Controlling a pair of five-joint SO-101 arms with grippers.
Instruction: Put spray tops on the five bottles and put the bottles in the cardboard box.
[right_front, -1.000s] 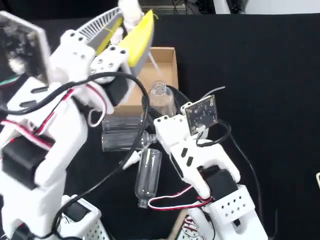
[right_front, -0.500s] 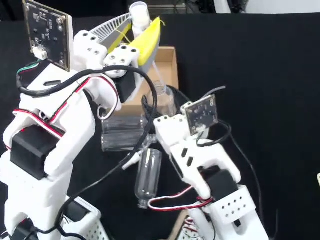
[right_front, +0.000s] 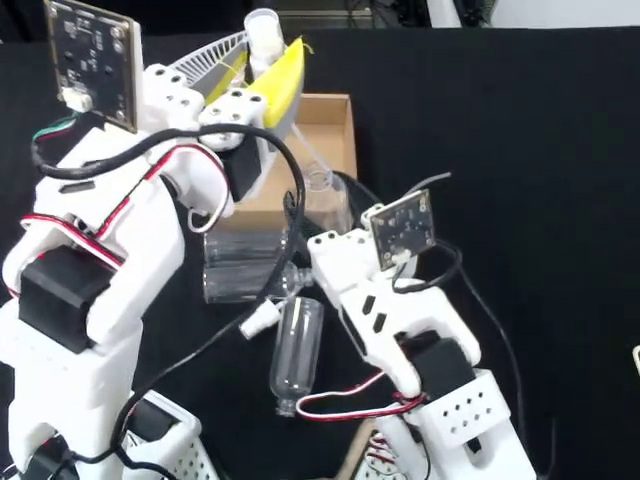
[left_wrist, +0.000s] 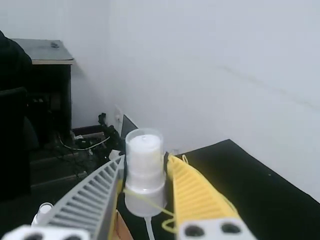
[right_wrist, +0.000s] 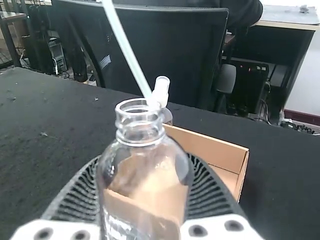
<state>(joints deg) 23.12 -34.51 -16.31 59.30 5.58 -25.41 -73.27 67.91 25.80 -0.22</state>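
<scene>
The left arm's fingers (left_wrist: 195, 195) clamp a white spray top (left_wrist: 144, 170) high over the surface. Its tube (right_wrist: 127, 50) slants down to the open mouth of the upright bottle (right_wrist: 142, 165), which the right arm's fingers (right_wrist: 207, 192) clamp just before the cardboard box (right_wrist: 220, 150).

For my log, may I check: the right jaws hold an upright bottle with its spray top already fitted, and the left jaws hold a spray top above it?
Not quite: the bottle in the right jaws has no top fitted; the right wrist view shows its neck open. The left jaws do hold a spray top above it.
</scene>
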